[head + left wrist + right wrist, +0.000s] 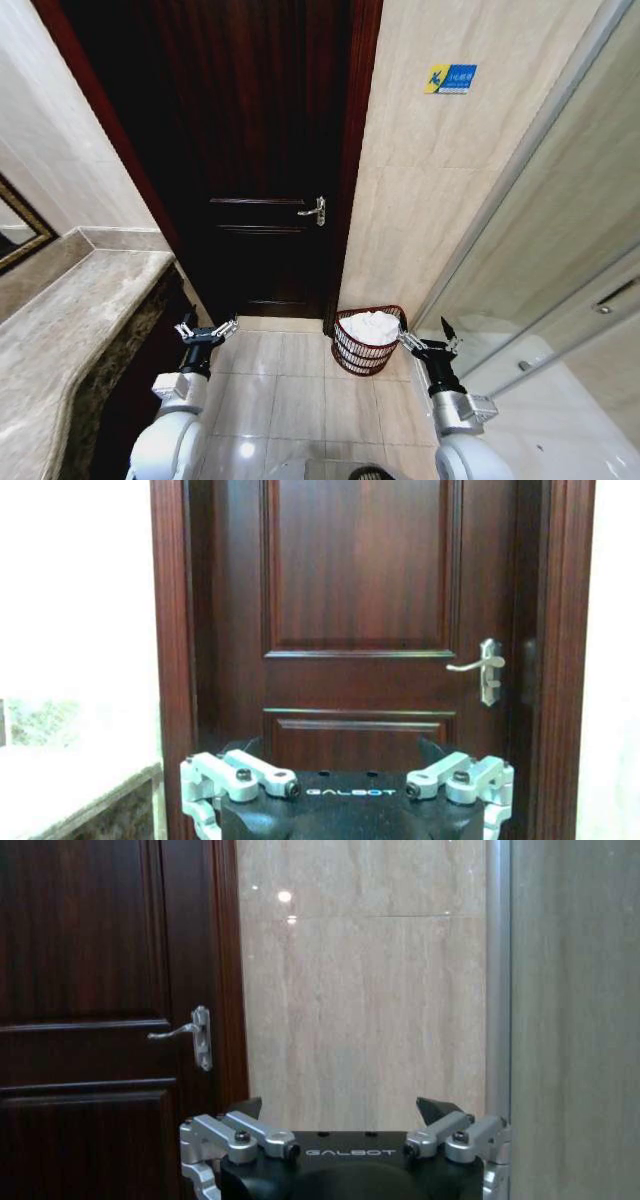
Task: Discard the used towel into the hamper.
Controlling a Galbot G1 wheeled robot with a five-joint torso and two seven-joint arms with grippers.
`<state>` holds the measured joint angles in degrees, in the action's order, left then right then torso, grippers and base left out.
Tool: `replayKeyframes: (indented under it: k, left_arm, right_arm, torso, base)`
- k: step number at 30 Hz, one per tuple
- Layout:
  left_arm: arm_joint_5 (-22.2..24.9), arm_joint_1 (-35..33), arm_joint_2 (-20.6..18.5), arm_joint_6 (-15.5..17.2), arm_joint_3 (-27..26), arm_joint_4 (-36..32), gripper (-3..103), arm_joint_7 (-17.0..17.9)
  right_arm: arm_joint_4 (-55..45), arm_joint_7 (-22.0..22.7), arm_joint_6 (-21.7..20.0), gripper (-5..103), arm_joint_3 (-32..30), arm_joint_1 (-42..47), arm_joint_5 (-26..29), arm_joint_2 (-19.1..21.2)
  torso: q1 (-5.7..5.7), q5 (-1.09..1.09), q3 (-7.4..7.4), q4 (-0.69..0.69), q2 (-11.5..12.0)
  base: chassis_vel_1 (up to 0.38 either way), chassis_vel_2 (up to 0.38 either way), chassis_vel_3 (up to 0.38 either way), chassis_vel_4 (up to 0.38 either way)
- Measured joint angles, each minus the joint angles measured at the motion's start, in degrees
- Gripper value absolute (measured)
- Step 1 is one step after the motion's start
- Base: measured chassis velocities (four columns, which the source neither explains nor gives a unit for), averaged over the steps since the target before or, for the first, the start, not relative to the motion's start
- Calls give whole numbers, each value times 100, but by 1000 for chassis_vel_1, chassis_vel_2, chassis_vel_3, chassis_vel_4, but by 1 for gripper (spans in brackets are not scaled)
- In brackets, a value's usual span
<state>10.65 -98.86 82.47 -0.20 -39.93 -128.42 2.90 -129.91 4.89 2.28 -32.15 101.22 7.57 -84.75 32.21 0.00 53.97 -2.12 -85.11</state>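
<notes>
Reaching forward over the floor tiles, the left gripper (208, 331) is held low before the dark door (255, 150), fingers spread and empty. The hamper (365, 343), with a white towel (371, 325) inside, stands by the wall. Just beside its rim, the right gripper (428, 340) is held with fingers apart, empty.

The hamper (366, 343), a small round reddish-brown basket of thin bars, stands upright on the floor just right of the door (262, 150). A white towel (371, 325) lies heaped inside.
</notes>
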Motion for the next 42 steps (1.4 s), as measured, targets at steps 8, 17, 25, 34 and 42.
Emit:
replayKeyframes:
  k: [8, 17, 25, 34, 42]
  left_arm:
    - [0, 0, 0, 0, 0, 0, 100, 0]
    - [0, 0, 0, 0, 0, 0, 100, 0]
    - [0, 0, 0, 0, 0, 0, 100, 0]
    - [0, 0, 0, 0, 0, 0, 100, 0]
    - [0, 0, 0, 0, 0, 0, 100, 0]
  right_arm:
    - [0, 0, 0, 100, 0, 0, 0, 0]
    - [0, 0, 0, 100, 0, 0, 0, 0]
    - [0, 0, 0, 100, 0, 0, 0, 0]
    - [0, 0, 0, 100, 0, 0, 0, 0]
    - [0, 0, 0, 100, 0, 0, 0, 0]
  torso:
    - [-1, 0, 0, 0, -1]
    - [0, -1, 0, 0, 0]
    - [-1, 0, 0, 0, 0]
    - [0, -1, 0, 1, 0]
    - [-1, 0, 0, 0, 0]
  base:
    - [102, -102, -96, 109]
    - [100, -92, -91, 94]
    - [116, -70, -78, 113]
    - [103, -83, -89, 105]
    - [88, -87, -81, 87]
